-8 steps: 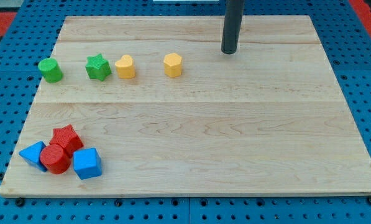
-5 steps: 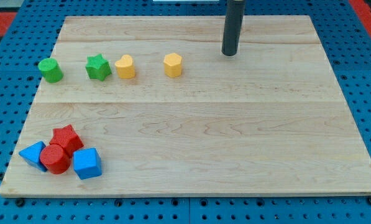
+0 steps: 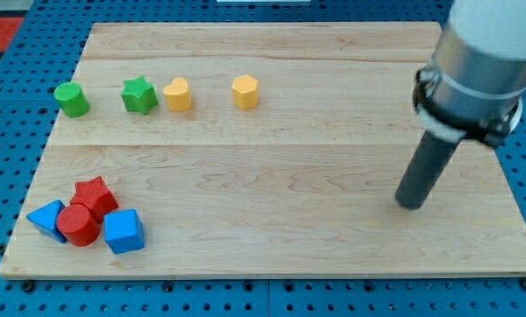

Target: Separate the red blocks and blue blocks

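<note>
A red star block point(image 3: 95, 195) and a red cylinder point(image 3: 78, 225) sit bunched with a blue triangular block point(image 3: 47, 217) and a blue cube-like block point(image 3: 123, 232) at the board's bottom left. The four touch one another. My tip point(image 3: 411, 204) rests on the board at the right, far from this cluster, touching no block. The arm's grey body point(image 3: 478, 62) shows above the rod.
A green cylinder point(image 3: 71, 99), a green star point(image 3: 139, 95), a yellow heart-like block point(image 3: 177, 94) and a yellow hexagon point(image 3: 245, 92) stand in a row near the view's top left. The wooden board point(image 3: 280, 176) lies on a blue pegboard.
My tip has moved from the top centre of the board down and to the right. The arm's body has come into view. No block has moved.
</note>
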